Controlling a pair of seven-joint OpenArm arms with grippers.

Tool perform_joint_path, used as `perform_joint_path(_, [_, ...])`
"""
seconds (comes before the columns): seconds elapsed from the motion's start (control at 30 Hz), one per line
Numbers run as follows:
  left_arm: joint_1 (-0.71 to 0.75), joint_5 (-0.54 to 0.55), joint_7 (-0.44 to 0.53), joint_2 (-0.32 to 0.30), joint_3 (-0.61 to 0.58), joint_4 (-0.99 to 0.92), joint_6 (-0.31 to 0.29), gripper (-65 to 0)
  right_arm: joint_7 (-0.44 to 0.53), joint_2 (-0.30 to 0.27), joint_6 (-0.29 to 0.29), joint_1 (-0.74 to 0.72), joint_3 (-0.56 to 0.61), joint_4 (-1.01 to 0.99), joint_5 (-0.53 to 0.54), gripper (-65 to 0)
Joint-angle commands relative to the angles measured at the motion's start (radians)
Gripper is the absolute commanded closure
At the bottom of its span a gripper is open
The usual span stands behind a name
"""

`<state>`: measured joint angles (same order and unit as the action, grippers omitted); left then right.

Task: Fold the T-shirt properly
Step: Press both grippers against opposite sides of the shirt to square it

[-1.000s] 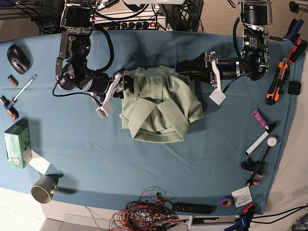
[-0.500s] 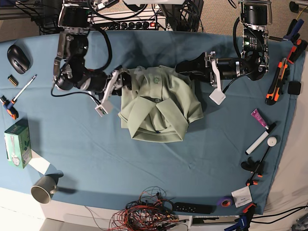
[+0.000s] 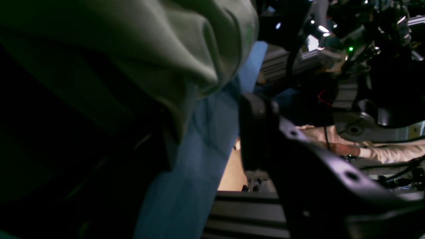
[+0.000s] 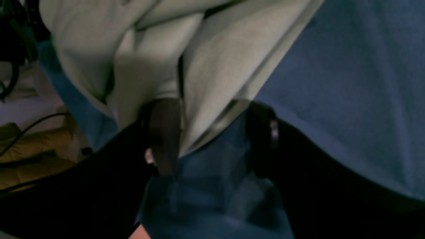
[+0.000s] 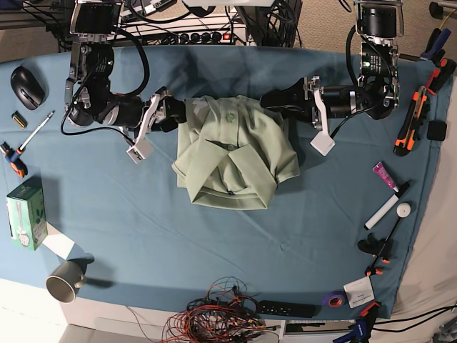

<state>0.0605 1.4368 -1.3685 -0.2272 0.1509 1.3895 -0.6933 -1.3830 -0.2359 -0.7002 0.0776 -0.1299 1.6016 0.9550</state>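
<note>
In the base view we see the T-shirt [image 5: 232,153] lying bunched and partly folded in the middle of the blue-covered worktop [image 5: 143,236]. Our right tool [image 5: 178,112] reaches in from the left to the shirt's far left edge, and our left tool [image 5: 275,100] meets the shirt's far right edge. Around the rim of the worktop lie a mouse [image 5: 27,86] at far left, a green box [image 5: 26,213] and a cup [image 5: 66,280] at near left, and a white marker [image 5: 383,211] at right.

In the left wrist view the T-shirt [image 3: 159,49] fills the upper left above the cloth; one dark finger [image 3: 255,132] stands clear of it, and we cannot tell whether this tool grips.

In the right wrist view the right tool [image 4: 212,136] stands wide, with one finger [image 4: 164,132] in front of the T-shirt [image 4: 215,59] and the other [image 4: 264,132] just outside its edge, above the cloth.
</note>
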Motion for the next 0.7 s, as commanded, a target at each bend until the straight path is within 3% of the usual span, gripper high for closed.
perform_joint_path(0.0, [-0.010, 0.022, 0.008, -0.006, 0.002, 0.016, -0.005, -27.0, -0.013, -0.014, 0.002, -0.005, -0.002, 0.008, 0.023, -32.5])
perform_joint_path(0.4, [-0.010, 0.022, 0.006, -0.064, 0.002, 0.016, -0.005, -27.0, -0.013, -0.111, 0.002, -0.005, -0.002, 0.008, 0.208, -32.5])
perform_joint_path(0.53, [-0.011, 0.022, 0.008, -0.064, 0.002, 0.016, -0.005, -27.0, -0.013, -0.111, 0.002, -0.002, -0.002, 0.008, 0.220, -32.5])
perform_joint_path(0.67, [-0.010, 0.022, 0.008, -0.063, 0.002, 0.016, -0.005, -27.0, -0.013, -0.111, 0.002, 0.013, -0.002, 0.008, 0.389, -32.5])
